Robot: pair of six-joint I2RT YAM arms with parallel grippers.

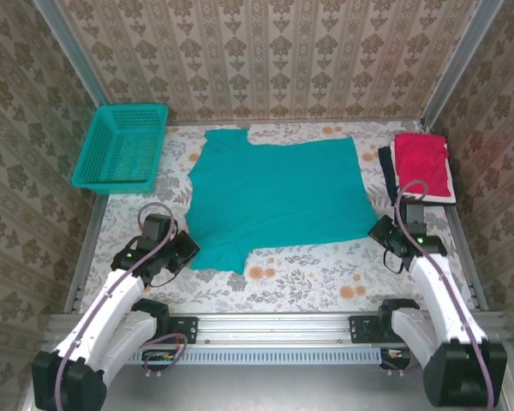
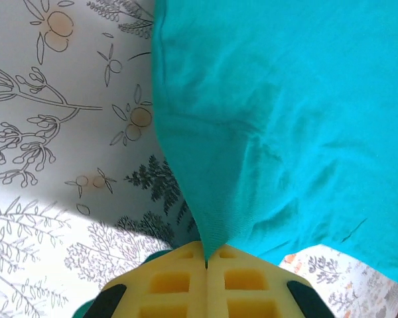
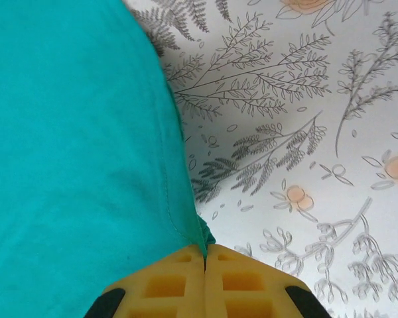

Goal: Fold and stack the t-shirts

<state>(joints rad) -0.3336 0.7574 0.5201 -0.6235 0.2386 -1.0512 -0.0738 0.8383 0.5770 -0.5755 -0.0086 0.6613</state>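
From above, the teal-green t-shirt [image 1: 274, 193] lies spread flat, plain side up, in the middle of the floral tablecloth [image 1: 308, 278]. The left gripper [image 1: 187, 248] sits at the shirt's near left corner and the right gripper [image 1: 381, 229] at its near right corner. At the far right a folded red t-shirt [image 1: 421, 164] rests on a white one and, beneath that, a dark navy t-shirt [image 1: 385, 171], whose edge shows along the red one's left side, just beside the teal-green t-shirt's right hem. A teal mesh basket [image 1: 124, 145] stands in the far left corner, apart from the shirts. In the left wrist view, the left gripper [image 2: 206, 255] has its yellow pads [image 2: 176, 281] pressed together, and a narrow point of the teal-green t-shirt [image 2: 285, 119] runs down into the seam between them, pinched there. The cloth fans out up and to the right over the tablecloth [image 2: 53, 132]. In the right wrist view, the right gripper [image 3: 205, 255] likewise has its pads [image 3: 166, 285] closed together on the stitched hem corner of the teal-green t-shirt [image 3: 73, 132], with the cloth spreading to the left and the tablecloth [image 3: 305, 132] bare on the right.
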